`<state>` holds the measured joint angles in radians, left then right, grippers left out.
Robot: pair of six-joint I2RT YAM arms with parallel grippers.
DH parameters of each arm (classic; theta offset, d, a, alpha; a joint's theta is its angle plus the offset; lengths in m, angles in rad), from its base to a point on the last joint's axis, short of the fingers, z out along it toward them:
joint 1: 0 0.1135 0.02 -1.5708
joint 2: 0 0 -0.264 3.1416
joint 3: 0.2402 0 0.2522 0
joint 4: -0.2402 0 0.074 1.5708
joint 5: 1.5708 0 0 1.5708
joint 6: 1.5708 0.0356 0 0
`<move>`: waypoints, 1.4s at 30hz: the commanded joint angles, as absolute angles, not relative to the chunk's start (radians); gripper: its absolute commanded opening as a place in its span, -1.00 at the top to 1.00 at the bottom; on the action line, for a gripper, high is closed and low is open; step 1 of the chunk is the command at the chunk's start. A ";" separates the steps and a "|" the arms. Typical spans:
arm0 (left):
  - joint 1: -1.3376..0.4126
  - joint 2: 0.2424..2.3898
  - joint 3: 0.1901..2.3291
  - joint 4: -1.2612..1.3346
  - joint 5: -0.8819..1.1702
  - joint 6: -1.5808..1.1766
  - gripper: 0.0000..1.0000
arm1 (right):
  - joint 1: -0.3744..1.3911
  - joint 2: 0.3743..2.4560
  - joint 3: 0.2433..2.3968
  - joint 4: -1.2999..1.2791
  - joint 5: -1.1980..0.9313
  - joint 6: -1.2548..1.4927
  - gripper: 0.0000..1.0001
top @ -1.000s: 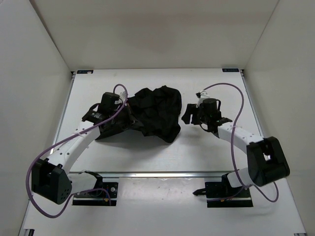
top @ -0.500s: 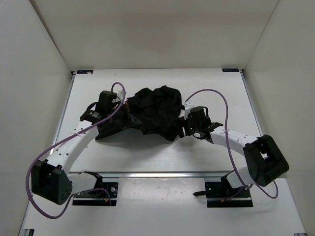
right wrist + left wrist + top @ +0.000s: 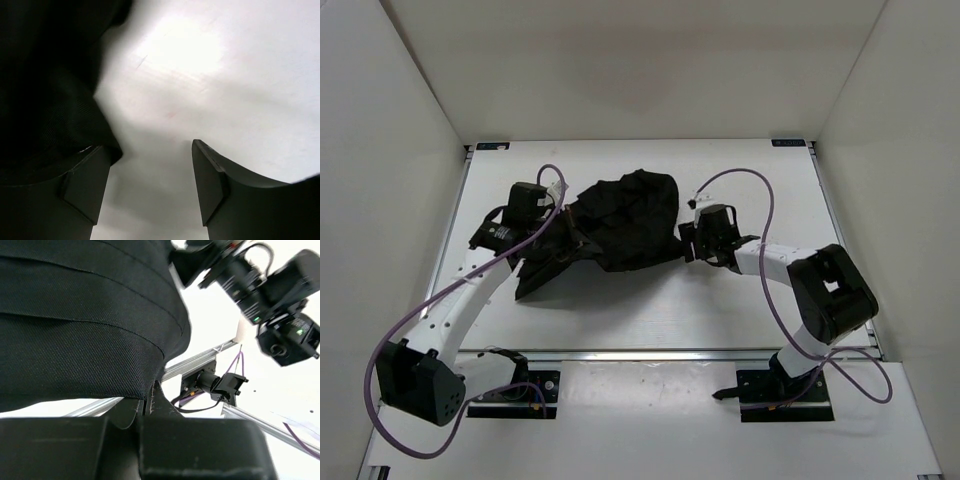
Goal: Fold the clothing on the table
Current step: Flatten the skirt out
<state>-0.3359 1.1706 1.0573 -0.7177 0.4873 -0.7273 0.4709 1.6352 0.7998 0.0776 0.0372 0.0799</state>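
The soft black pleated clothing (image 3: 625, 215) lies bunched mid-frame on the white counter (image 3: 750, 180). Left fingers (image 3: 155, 407) pinch its edge tight. Right fingers (image 3: 688, 243) stand open at its right edge, holding nothing. Closing there may grab only counter, leaving a messy fold.

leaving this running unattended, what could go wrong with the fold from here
The right claw stands open over bare table, the clothing off to one side, so closing may miss it. The left claw pinches just an edge of the bunched heap; pulling might slip or drag it.
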 commanded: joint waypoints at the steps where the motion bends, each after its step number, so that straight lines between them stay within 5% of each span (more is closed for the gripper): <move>1: -0.301 1.102 1.063 -0.794 0.521 -0.687 1.00 | 0.408 1.624 0.845 0.208 0.124 0.142 -0.21; 17: -0.278 1.161 1.081 -0.925 0.595 -0.572 1.00 | 0.408 1.732 0.928 0.364 -0.348 0.129 -0.35; 27: -0.259 1.163 1.089 -0.905 0.672 -0.558 1.00 | 0.492 1.753 0.922 0.229 -0.279 0.009 -0.33; 28: -0.264 1.167 1.089 -0.899 0.667 -0.557 1.00 | 0.486 1.750 0.919 0.229 -0.275 0.008 -0.25; 34: -0.262 1.158 1.083 -0.896 0.666 -0.548 1.00 | 0.459 1.781 0.969 0.252 -0.221 0.101 1.00; 42: -0.213 1.146 1.083 -0.999 0.444 -0.496 1.00 | 0.342 1.620 1.008 0.181 0.089 0.178 1.00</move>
